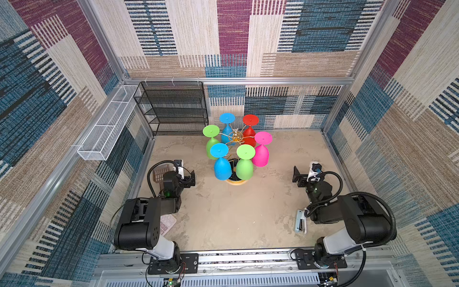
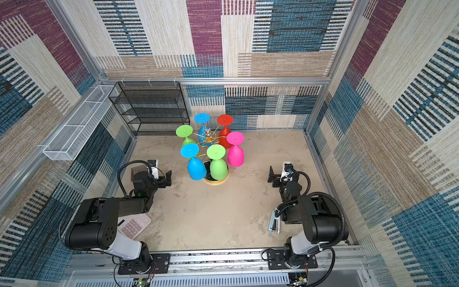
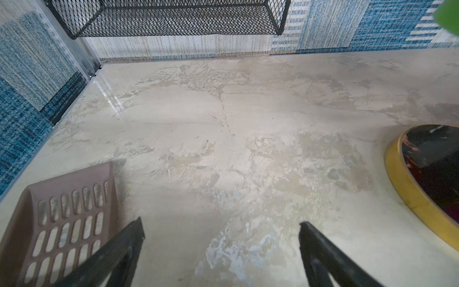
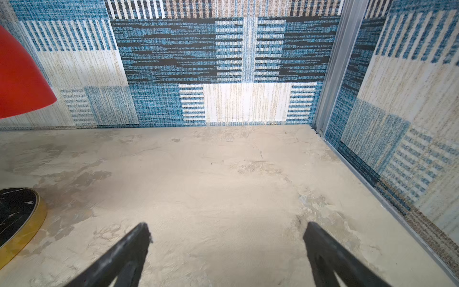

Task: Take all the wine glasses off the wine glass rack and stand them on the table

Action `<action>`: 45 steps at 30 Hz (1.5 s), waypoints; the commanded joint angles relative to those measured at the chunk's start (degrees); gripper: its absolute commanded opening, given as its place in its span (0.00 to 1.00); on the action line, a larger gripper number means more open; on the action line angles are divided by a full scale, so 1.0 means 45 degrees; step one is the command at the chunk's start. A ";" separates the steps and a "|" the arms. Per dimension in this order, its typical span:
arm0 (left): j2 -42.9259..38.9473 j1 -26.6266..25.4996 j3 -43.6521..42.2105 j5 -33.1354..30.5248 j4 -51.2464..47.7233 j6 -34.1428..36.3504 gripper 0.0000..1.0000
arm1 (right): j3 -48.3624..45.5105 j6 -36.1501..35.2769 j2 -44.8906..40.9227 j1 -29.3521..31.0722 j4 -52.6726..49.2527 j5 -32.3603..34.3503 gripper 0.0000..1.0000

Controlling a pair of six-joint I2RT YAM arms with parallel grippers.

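Left hand (image 3: 221, 222) and right hand (image 4: 227, 225), wide open, empty, either side of wine glass rack (image 1: 234, 136)

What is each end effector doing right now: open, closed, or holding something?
Left end effector: open, holding nothing.
Right end effector: open, holding nothing.

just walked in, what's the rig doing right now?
Nothing is being handled at this moment. The gold wine glass rack stands mid-table with six coloured wine glasses hanging upside down on it: two blue, two green, one red, one pink. The left gripper and right gripper are both open and empty, low over the table on either side of the rack, touching neither it nor any glass.
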 commanded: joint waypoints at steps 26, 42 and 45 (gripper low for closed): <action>-0.0744 0.0229 0.0133 -0.0429 -0.0615 -0.0548 0.94 | 0.0842 -0.0028 -0.1013 0.0005 -0.1838 -0.0056 0.99; -0.9221 0.0316 0.0783 -0.0780 -0.6466 -0.7384 0.98 | 0.6324 0.8122 -0.6337 -0.0017 -1.2024 -0.7194 0.92; -0.9869 0.0317 0.1948 -0.0102 -0.8426 -0.6711 0.95 | 0.6787 0.9678 -0.6013 -0.0009 -1.1555 -0.8894 0.84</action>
